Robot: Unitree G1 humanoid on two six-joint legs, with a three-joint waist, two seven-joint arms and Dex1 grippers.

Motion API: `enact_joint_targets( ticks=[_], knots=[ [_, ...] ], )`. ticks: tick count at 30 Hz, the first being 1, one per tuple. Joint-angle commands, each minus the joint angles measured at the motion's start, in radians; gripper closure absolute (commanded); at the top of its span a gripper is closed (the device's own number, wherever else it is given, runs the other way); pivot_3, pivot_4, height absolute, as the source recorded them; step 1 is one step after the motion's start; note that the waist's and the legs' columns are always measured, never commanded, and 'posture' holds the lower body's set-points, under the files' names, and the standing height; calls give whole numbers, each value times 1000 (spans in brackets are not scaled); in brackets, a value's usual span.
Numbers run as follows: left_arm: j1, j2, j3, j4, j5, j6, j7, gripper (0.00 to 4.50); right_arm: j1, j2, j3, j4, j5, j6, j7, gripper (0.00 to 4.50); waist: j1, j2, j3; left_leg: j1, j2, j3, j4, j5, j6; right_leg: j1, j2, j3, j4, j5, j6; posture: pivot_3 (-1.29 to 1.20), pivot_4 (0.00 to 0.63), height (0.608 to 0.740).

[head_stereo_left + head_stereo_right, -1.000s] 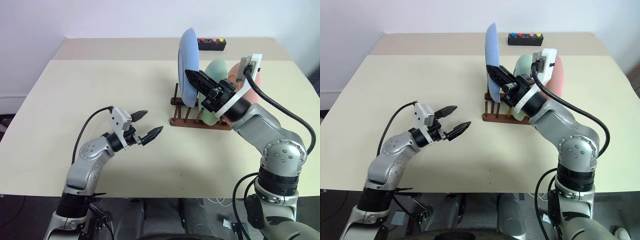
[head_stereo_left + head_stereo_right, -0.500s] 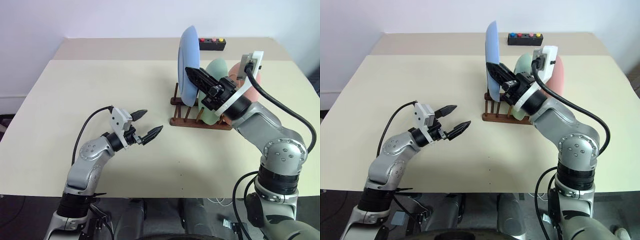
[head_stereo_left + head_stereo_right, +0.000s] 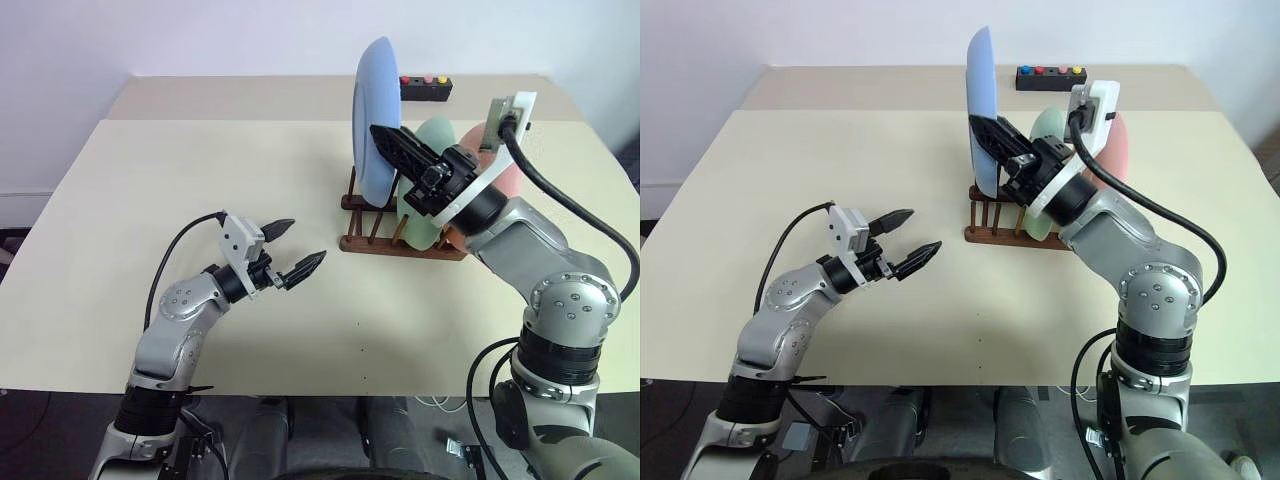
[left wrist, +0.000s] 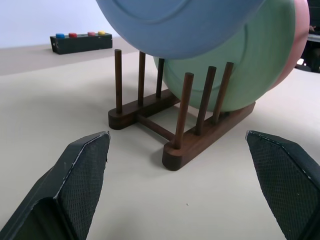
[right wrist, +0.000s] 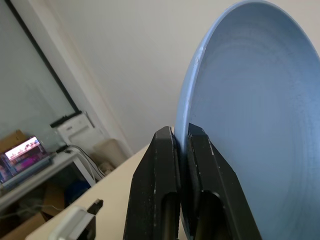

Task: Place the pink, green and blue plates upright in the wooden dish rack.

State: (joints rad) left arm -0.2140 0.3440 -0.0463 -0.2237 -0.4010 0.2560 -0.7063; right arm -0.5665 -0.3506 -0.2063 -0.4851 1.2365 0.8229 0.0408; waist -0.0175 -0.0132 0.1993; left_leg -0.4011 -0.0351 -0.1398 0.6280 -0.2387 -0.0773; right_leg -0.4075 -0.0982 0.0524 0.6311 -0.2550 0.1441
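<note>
My right gripper (image 3: pixel 384 140) is shut on the rim of the blue plate (image 3: pixel 374 100), holding it upright over the left end of the wooden dish rack (image 3: pixel 400 245). The plate's lower edge hangs about level with the peg tops (image 4: pixel 141 55). The green plate (image 3: pixel 436 138) and, behind it, the pink plate (image 3: pixel 1121 150) stand upright in the rack's right-hand slots. My left gripper (image 3: pixel 306 243) hovers open and empty above the table, left of the rack and pointing at it, its fingers (image 4: pixel 82 172) spread wide.
A black box with coloured buttons (image 3: pixel 425 88) lies at the table's back edge behind the rack. The beige table (image 3: pixel 200 180) stretches wide to the left and in front of the rack.
The blue plate and my right gripper sit slightly higher than a second ago. The left arm has not moved.
</note>
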Motion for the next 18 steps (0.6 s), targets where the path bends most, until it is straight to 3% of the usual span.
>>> enact_joint_targets(
  ticks=[1,18],
  knots=[
    [-17,-1,4,-12,4,-20,1,37,-1,12,-24,-18,50,-29,-26,4500,0,0,0,0,0,0,0,0,0,0,0,0,0,0,0,0,150,740],
    [-18,2,3,-11,7,-22,0,37,27,5,-15,-6,85,-37,-128,4500,0,0,0,0,0,0,0,0,0,0,0,0,0,0,0,0,150,740]
  ],
)
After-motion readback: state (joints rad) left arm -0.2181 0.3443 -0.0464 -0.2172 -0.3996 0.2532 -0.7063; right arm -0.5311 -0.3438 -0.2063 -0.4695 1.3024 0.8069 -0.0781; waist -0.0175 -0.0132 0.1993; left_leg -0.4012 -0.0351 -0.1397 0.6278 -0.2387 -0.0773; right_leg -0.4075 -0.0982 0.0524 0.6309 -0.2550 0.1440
